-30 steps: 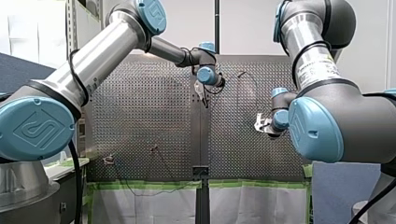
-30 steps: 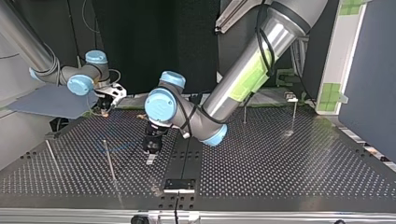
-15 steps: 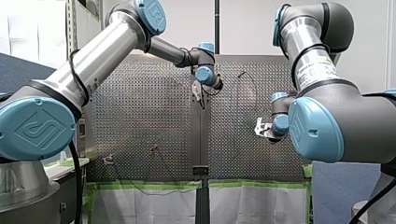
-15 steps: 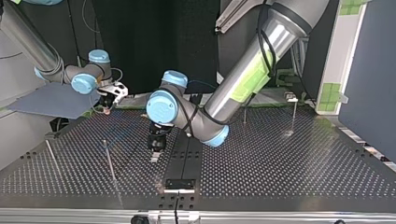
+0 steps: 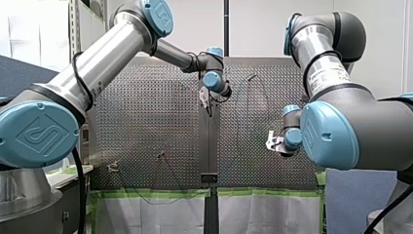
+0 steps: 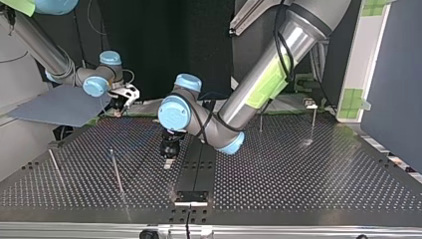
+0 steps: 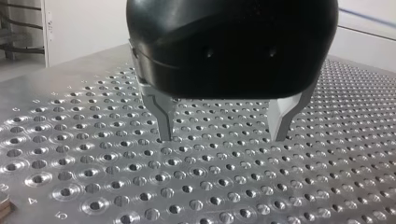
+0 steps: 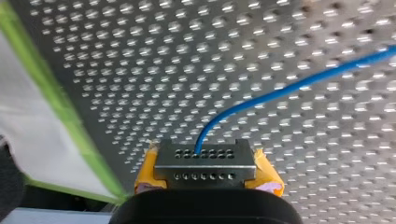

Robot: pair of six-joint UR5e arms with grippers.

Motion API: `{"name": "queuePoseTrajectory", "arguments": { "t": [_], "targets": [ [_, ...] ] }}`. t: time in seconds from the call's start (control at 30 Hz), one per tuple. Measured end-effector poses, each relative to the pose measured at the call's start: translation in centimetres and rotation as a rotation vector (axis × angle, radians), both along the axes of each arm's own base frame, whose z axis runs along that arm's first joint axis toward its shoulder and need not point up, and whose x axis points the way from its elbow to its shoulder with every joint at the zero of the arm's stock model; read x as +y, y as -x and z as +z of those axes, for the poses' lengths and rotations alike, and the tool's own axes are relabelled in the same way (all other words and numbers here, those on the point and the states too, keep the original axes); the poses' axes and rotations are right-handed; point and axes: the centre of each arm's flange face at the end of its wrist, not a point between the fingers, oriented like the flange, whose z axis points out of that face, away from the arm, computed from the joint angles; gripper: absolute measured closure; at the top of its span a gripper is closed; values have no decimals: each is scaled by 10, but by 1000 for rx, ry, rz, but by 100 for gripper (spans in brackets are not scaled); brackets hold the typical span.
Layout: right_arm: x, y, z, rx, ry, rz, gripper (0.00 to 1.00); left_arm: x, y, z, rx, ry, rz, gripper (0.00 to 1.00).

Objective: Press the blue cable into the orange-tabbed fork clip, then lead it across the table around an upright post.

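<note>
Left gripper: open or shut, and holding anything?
Open and empty: the left gripper shows its metal fingers apart over the perforated table, nothing between them.

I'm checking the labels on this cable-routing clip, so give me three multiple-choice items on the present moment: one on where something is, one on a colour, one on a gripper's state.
1. What holds the blue cable? A my right gripper; B my left gripper; C nothing.
2. The tape along the edge of the table is: A red; B green; C white.
3. My left gripper is: A shut on the cable; B shut, empty; C open, empty.
1 A: the cable runs out from between the yellow pads in the right wrist view. 2 B: a green strip borders the perforated surface there. 3 C: the left wrist view shows only table between its spread metal fingers.
</note>
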Motion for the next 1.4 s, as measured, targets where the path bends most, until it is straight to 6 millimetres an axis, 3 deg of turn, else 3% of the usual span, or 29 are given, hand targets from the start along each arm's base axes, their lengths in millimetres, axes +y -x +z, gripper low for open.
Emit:
{"name": "queuePoseTrajectory", "arguments": {
  "t": [0.57, 1.4],
  "targets": [
    [19, 18, -104, 59, -111, -98, 100, 2, -3, 0, -6, -3, 4, 1],
    [18, 23, -111, 61, -106, -100, 100, 4, -2, -1, 3, -18, 4, 1]
  ]
}}
